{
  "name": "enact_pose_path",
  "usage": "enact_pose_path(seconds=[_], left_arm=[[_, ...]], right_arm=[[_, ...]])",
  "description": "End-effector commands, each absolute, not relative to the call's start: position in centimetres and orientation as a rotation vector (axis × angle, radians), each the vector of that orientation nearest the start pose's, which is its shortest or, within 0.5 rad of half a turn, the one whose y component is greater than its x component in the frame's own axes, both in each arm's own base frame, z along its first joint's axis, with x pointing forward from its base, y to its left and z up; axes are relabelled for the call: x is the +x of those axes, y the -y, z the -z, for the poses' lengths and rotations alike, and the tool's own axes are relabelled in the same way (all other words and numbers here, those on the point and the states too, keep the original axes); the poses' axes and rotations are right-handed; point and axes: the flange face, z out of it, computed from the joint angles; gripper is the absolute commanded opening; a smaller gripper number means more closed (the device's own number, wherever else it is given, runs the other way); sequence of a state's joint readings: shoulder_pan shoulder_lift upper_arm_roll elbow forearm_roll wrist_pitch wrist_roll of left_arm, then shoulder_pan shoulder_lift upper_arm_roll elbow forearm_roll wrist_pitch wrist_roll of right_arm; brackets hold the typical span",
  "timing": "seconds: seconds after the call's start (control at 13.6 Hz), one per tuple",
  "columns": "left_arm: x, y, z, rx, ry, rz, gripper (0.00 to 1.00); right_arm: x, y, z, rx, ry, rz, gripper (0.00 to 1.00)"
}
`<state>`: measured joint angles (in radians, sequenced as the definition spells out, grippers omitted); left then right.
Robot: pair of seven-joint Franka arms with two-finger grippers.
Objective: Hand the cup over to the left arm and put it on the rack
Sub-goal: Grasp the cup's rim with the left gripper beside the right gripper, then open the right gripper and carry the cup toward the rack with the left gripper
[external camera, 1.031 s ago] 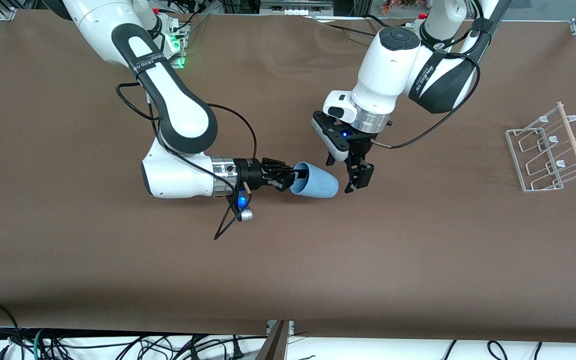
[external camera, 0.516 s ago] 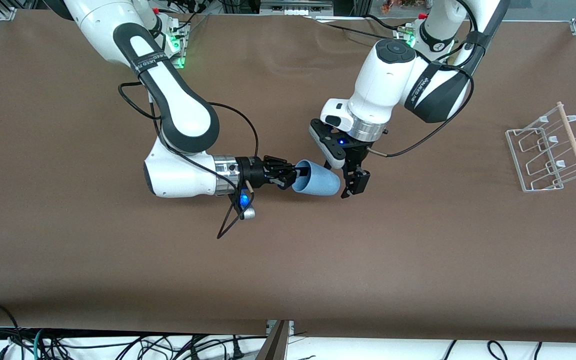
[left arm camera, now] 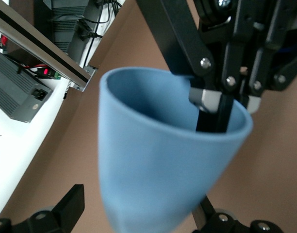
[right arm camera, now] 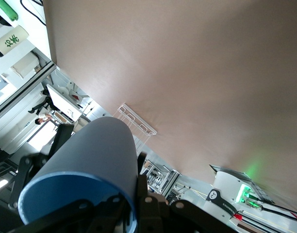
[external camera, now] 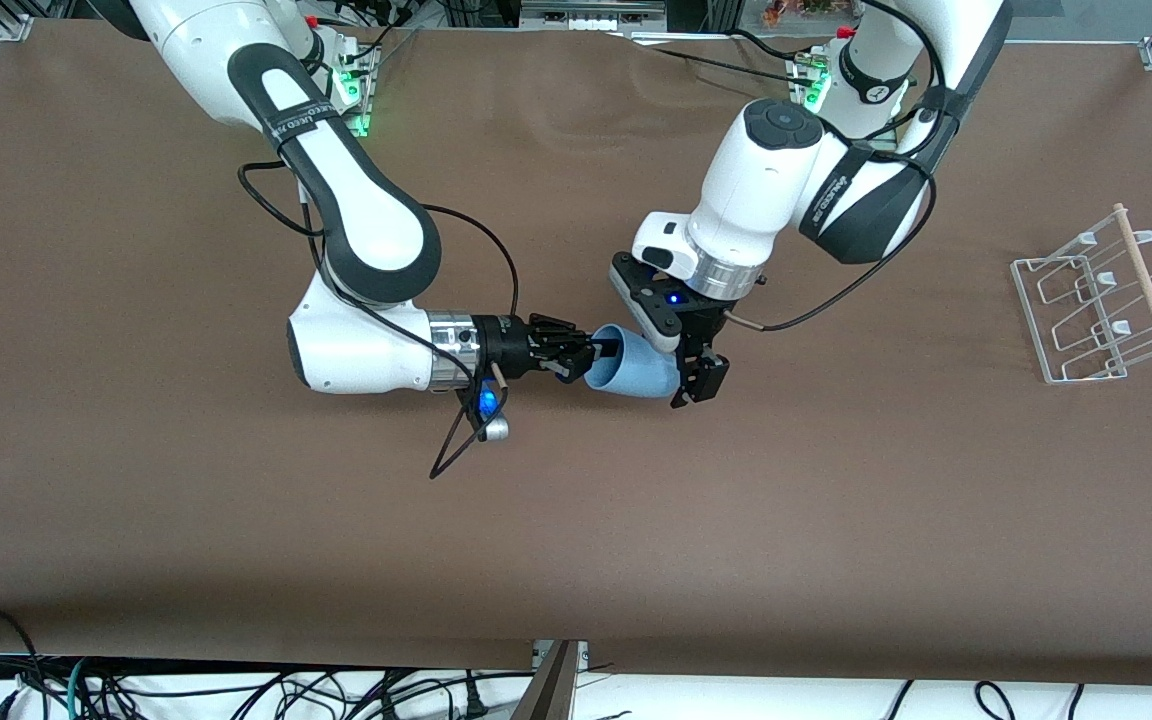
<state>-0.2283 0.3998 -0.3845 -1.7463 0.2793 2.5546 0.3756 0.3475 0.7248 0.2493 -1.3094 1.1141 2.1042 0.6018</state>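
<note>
The light-blue cup (external camera: pixel 636 372) lies on its side in the air over the middle of the table. My right gripper (external camera: pixel 601 350) is shut on its rim, with one finger inside the mouth. The cup fills the left wrist view (left arm camera: pixel 163 165) and shows in the right wrist view (right arm camera: pixel 90 155). My left gripper (external camera: pixel 678 362) is open and straddles the cup's closed end, with a gap beside one of its fingers (left arm camera: pixel 73 204). The rack (external camera: pixel 1101 305) stands at the left arm's end of the table.
The brown table (external camera: pixel 836 520) is bare around the arms. A loose black cable (external camera: pixel 451 445) loops out beside the right wrist and back to the arm. The rack also shows small in the right wrist view (right arm camera: pixel 136 121).
My left gripper has moved toward the right arm's end and come down around the cup's closed end. The right gripper and the cup have barely moved.
</note>
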Motion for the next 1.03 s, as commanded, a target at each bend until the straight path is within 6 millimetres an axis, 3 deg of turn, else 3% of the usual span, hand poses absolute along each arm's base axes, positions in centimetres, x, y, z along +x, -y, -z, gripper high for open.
enact_pose_path(seconds=[0.0, 0.07, 0.22, 0.37, 0.59, 0.66, 0.74, 0.96], left_arm=[[58.9, 39.1, -40.6, -2.568, -1.627, 0.751, 0.98], [59.0, 39.1, -40.8, -2.570, -1.622, 0.756, 0.93], [59.5, 38.6, -41.3, -2.564, -1.610, 0.770, 0.41], [59.9, 37.8, -41.0, -2.570, -1.596, 0.751, 0.00], [61.0, 34.8, -41.4, -2.603, -1.526, 0.653, 0.00], [61.1, 34.1, -41.7, -2.614, -1.507, 0.635, 0.00], [61.2, 33.3, -42.1, -2.622, -1.489, 0.600, 0.00], [61.4, 29.4, -43.8, -2.645, -1.415, 0.435, 0.00]], right_arm=[[61.9, -43.9, -36.3, -1.962, -0.656, -0.740, 0.00], [61.9, -43.9, -36.3, -1.962, -0.656, -0.740, 0.00], [61.8, -44.0, -36.2, -1.963, -0.655, -0.743, 0.00], [61.8, -44.0, -36.2, -1.963, -0.654, -0.742, 0.00], [61.8, -44.0, -36.3, -1.961, -0.661, -0.741, 0.00], [62.0, -43.8, -36.3, -1.960, -0.664, -0.740, 0.19], [62.1, -43.6, -36.3, -1.961, -0.665, -0.734, 0.99], [63.3, -41.7, -36.7, -1.962, -0.680, -0.706, 1.00]])
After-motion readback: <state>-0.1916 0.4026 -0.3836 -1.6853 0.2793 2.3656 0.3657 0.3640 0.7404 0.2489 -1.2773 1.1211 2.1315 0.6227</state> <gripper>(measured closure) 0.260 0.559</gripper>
